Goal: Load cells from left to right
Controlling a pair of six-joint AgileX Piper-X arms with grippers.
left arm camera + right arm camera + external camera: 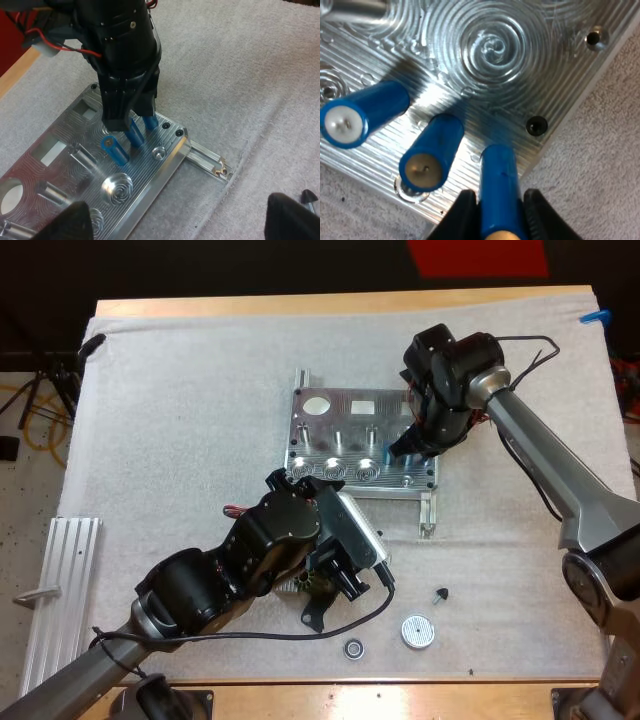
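The metal fixture (pixel 340 430) lies mid-mat. My right gripper (pixel 400 452) hangs over its near right corner, shut on a blue cylinder (pixel 499 175) whose far end is at the fixture's surface (pixel 490 45). Beside that one, two more blue cylinders (pixel 432 152) (pixel 362 112) stand in the fixture. From the left wrist, the right gripper (pixel 131 117) shows above these three cylinders (pixel 114 149). My left gripper (pixel 335 590) hovers just off the fixture's near edge (pixel 150 195), open, its fingers (pixel 292 220) wide apart with nothing between them.
Small parts lie on the mat near the front edge: a white round disc (pixel 417 631), a dark ring (pixel 353 648) and a small dark screw (pixel 439 594). A ribbed aluminium rail (pixel 60 590) rests at the left. A thin rail (pixel 207 159) sticks out from the fixture's side.
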